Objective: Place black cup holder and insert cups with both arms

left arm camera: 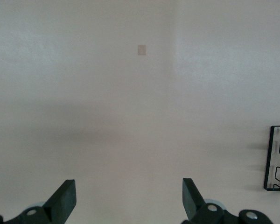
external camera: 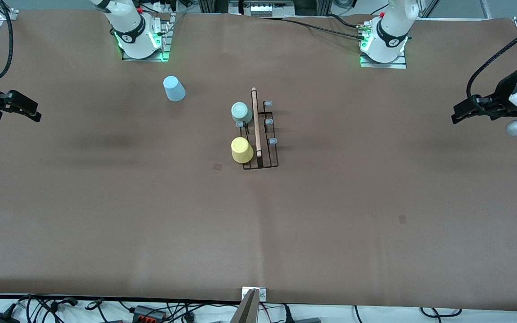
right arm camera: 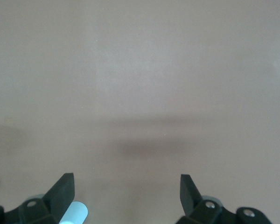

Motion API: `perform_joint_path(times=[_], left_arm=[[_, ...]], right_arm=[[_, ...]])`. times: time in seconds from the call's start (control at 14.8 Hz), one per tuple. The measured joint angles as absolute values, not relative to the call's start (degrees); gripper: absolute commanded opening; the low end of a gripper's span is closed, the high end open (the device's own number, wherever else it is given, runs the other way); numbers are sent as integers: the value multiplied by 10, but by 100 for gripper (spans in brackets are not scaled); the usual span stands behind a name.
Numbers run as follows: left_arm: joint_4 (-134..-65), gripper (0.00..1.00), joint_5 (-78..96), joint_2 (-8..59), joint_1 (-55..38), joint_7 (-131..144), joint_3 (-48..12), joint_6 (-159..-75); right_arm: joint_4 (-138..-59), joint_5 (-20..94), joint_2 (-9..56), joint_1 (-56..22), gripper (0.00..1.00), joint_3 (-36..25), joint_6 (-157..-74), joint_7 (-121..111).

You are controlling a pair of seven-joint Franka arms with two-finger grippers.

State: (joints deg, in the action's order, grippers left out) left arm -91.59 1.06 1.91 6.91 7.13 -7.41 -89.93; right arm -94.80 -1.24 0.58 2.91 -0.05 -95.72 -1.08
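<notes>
Blue cup (external camera: 174, 88) stands off the black cup holder (external camera: 260, 134), toward my right arm's base; right gripper (external camera: 32, 113) nearer, both grippers spread, empty; left gripper (external camera: 458, 117) waits.

Pretty much the whole brown desk (external camera: 375, 202) is open. Only clutter: the small black wire rack with a wooden rod (external camera: 260, 134) mid-desk, pale mint cup (external camera: 241, 112) and yellow cup (external camera: 242, 150) touching it, light blue cup (external camera: 174, 88) well apart.
</notes>
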Motion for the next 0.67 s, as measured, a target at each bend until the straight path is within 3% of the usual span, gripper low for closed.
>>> perform_joint_path(times=[0.67], left_arm=[[-916,100,11,19,70,71,-74,-899]], right_arm=[[-952,-12,10,30,100,3,-971,-11]])
